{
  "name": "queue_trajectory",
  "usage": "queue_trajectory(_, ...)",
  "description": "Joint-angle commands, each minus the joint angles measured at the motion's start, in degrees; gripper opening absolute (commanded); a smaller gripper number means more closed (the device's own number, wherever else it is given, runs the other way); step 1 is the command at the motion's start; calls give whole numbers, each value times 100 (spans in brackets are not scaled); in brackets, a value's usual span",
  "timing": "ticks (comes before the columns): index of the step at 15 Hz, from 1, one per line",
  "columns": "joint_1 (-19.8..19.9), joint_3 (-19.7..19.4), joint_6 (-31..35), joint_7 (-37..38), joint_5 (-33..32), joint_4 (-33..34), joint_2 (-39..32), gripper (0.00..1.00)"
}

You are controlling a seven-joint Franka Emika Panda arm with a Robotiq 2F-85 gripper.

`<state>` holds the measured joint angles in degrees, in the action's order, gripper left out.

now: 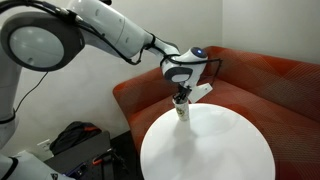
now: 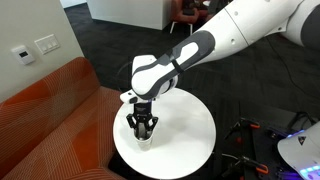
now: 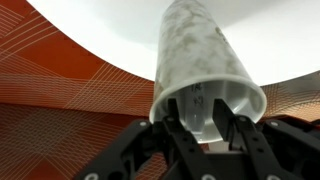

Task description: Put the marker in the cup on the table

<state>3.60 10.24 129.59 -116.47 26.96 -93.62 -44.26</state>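
— Well, entry one: the arm. How does it stand?

— Arm: reaching out from my base to the table (image 1: 215, 150), forearm sloping down and wrist turned so the tool points down at a slant. In both exterior views my gripper (image 1: 181, 101) hangs tilted, directly over the cup (image 1: 183, 114), with its tips at the cup's mouth.

— Entry two: the gripper itself.

— Fingers (image 3: 183, 125): two dark ones, drawn fairly near each other with a narrow gap between. In the wrist view both tips dip just inside the cup's rim. I cannot tell whether they pinch anything, because the gap is shadowed and blurred.

— Entry three: the marker.

— Marker: I can make it out in the wrist view. My gripper covers part of the cup's mouth, but the marker is inside the cup, between my fingers.

— Entry four: the cup.

— Cup: one, pale, upright on the white round table. It stands close to the edge that faces the red-brown sofa (image 2: 60, 110). In both exterior views my gripper (image 2: 143, 128) hides only part of its mouth.

— Entry five: labels, brands, writing.

— Cup side: mottled grey-green print, marble-like, plain in the wrist view (image 3: 195, 50); no letters legible. Inside the cup wall, between my fingers: faint dark marks, too blurred to read. Wall plates (image 2: 40, 46): two, pale, above the sofa, too small to read. Black bag (image 1: 75, 140) with a red strip on the floor beside my base: lettering not discernible.
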Motion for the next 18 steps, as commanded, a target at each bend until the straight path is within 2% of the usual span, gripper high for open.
queue_trajectory(1,131,171,29,162,-124,56,-62,41)
queue_trajectory(7,230,284,-85,124,-75,86,-130,43)
queue_trajectory(10,261,316,-88,125,-63,85,-142,31)
queue_trajectory(11,272,325,-84,117,-57,86,-148,20)
queue_trajectory(14,326,368,-67,101,-24,62,-131,1)
queue_trajectory(15,343,381,-69,98,-18,52,-119,5)
queue_trajectory(18,404,431,6,64,32,-52,-17,6)
